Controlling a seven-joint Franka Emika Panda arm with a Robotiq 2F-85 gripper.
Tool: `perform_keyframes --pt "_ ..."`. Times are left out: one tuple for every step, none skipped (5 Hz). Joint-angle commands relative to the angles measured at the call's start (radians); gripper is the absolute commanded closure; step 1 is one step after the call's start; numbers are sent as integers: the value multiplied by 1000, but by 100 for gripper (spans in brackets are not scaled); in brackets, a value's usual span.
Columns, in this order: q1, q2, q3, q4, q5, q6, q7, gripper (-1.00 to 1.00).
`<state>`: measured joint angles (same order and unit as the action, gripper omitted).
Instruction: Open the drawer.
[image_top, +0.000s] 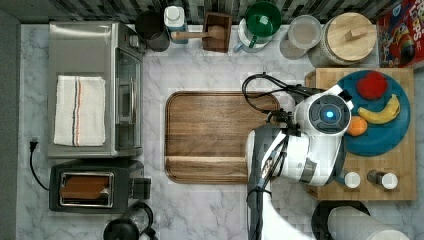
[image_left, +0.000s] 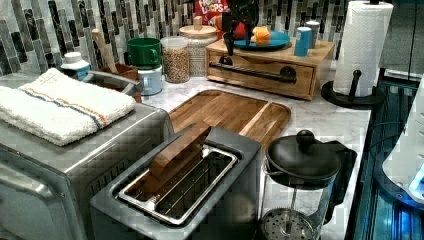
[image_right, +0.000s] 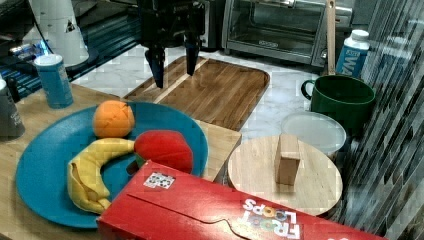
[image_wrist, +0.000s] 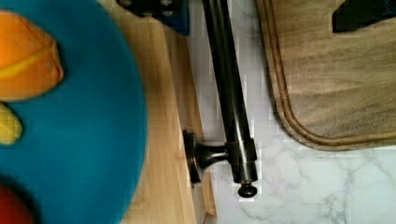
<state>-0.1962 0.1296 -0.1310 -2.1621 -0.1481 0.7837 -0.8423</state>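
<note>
Gripper (image_right: 173, 62) fingers spread apart, nothing between them, not touching anything I can see. In the right view both dark fingertips (image_right: 156, 70) point down and hang above the gap between the cutting board (image_right: 210, 90) and the wooden box's near edge. In the wrist view, two dark finger parts show at the frame edge, one over the box edge and one over the cutting board, with the handle running between them, below.

Drawer (image_left: 260, 72) sits in the light-wood box at the far right of the counter in the left view; front panel looks flush with the box, so closed. Long black bar handle (image_left: 252, 71) runs across the front on two round standoffs. In the wrist view the handle (image_wrist: 229, 93) lies just off the box front over the marble counter (image_wrist: 327, 186), one standoff and the bar's end cap clearly visible. Handle is apart from the fingers; no contact.

Top view: arm's wrist (image_top: 327, 114) is over the left edge of the box, between the cutting board and the blue plate (image_top: 395, 135).

On the box top: blue plate with an orange (image_right: 113, 118), banana (image_right: 90, 172) and a red fruit (image_right: 164, 149); two shakers (image_top: 352, 179) at the near edge in the top view.
</note>
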Motion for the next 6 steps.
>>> perform_keyframes --pt "10 124 8 -8 12 129 -90 -100" --pt "-16 156 9 -24 0 184 -114 -100" --pt "-25 161 27 4 21 109 -125 -100" --pt "-7 141 44 27 32 13 -121 -100" --pt "6 153 73 53 63 -31 -123 -100" --pt "17 180 108 59 117 -5 -150 -100"
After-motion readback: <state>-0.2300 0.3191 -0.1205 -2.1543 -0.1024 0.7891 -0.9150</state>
